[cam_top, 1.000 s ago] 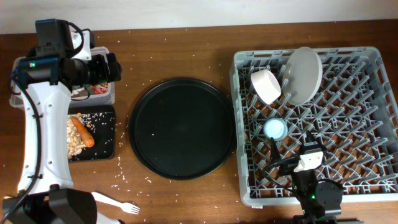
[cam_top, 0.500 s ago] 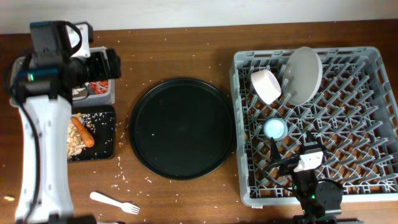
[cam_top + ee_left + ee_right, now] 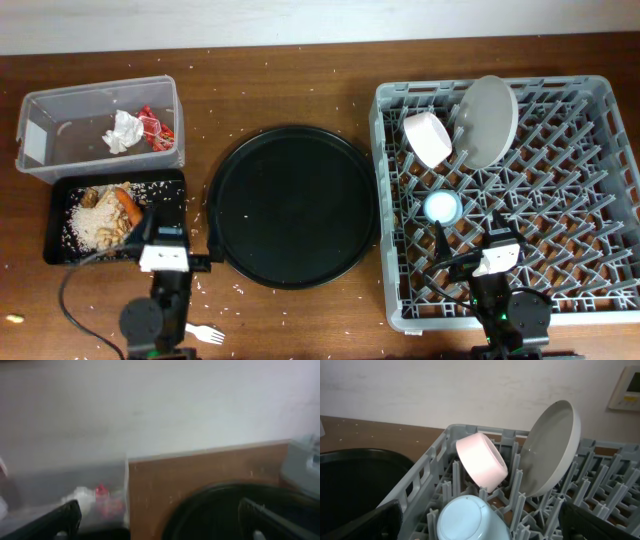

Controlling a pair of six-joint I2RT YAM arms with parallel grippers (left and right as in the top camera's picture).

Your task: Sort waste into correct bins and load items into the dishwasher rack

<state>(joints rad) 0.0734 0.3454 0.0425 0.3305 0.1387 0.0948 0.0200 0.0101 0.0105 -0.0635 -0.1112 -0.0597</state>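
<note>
The clear tub (image 3: 60, 110) at the back left holds the crumpled napkin (image 3: 123, 131) and red wrapper (image 3: 155, 125). The shallow black tray (image 3: 170, 192) in front of it holds rice, scraps and the carrot (image 3: 128, 203). The grey rack (image 3: 590, 180) holds the white bowl (image 3: 430, 137), the pale grey plate (image 3: 490, 120) and the blue cup (image 3: 443, 207). The white fork (image 3: 203, 333) lies on the table by the left arm's base. My left gripper (image 3: 160, 235) is open and empty at the tray's front right corner. My right gripper (image 3: 475, 235) is open and empty over the rack's front, in front of the cup (image 3: 470, 520).
The large round black tray (image 3: 290, 205) lies between the bins and the rack. It also shows in the blurred left wrist view (image 3: 225, 510). Loose rice grains are scattered over the wooden table. A wall runs along the back edge.
The left arm has drawn back from above the clear tub to the front left of the table. The tub and black tray now show in full. The right arm has not moved.
</note>
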